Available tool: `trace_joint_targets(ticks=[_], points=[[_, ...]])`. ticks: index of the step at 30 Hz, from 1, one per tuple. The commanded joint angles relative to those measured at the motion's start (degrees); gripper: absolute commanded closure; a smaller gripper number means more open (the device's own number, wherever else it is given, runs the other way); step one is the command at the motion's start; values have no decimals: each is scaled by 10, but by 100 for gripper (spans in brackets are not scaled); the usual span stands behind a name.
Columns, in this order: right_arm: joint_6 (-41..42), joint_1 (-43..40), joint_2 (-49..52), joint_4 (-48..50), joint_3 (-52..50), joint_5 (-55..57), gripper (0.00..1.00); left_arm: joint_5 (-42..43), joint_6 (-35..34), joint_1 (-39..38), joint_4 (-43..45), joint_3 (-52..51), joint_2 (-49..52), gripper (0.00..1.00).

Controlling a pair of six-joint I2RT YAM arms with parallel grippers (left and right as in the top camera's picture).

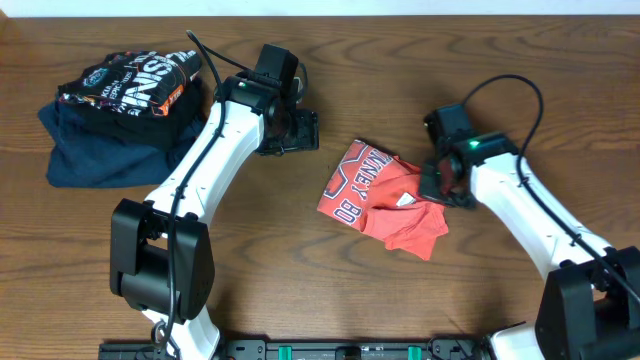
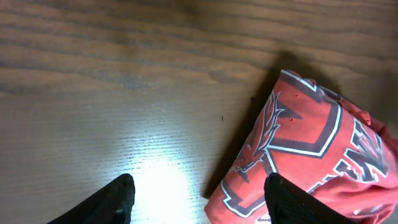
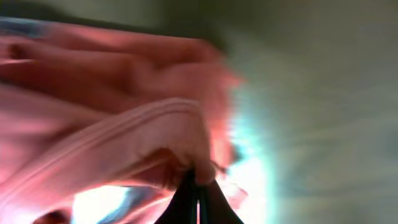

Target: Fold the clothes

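The shirt (image 1: 385, 195) lies between your hands: right hand (image 1: 443, 186) clamped on its hem, left hand (image 1: 300, 132) open, empty, near it.

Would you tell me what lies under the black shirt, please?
A navy garment lies under the black shirt; anything between them or beneath the navy one is covered.

Soft matt cotton T-shirt (image 1: 385, 195) lies on a wood-grain table (image 1: 300, 260) with a faint sheen.
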Motion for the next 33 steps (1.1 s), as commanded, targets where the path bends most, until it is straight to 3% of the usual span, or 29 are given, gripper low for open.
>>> trace_joint_targets(ticks=[1, 6, 8, 10, 12, 20, 24, 33], points=[[-29, -39, -3, -17, 6, 64, 99, 5, 10, 0, -2, 1, 0, 32], [-59, -71, -3, -34, 5, 58, 98, 5, 10, 0, -2, 1, 0, 32], [-59, -72, -3, -40, 5, 58, 88, 5, 10, 0, -2, 1, 0, 32], [-64, -71, -3, -41, 5, 58, 72, 5, 10, 0, -3, 1, 0, 32], [-71, -72, -3, -43, 5, 72, 66, 6, 10, 0, -3, 1, 0, 32], [-77, -80, -46, -92, 23, 44, 62, 10, 10, 0, -3, 1, 0, 32], [-78, -79, -99, -111, 39, 32, 60, 63, 23, 0, -2, 0, 0, 32], [-138, -25, -121, -86, 33, -152, 58, 62, 25, -28, 3, -19, 1, 32]])
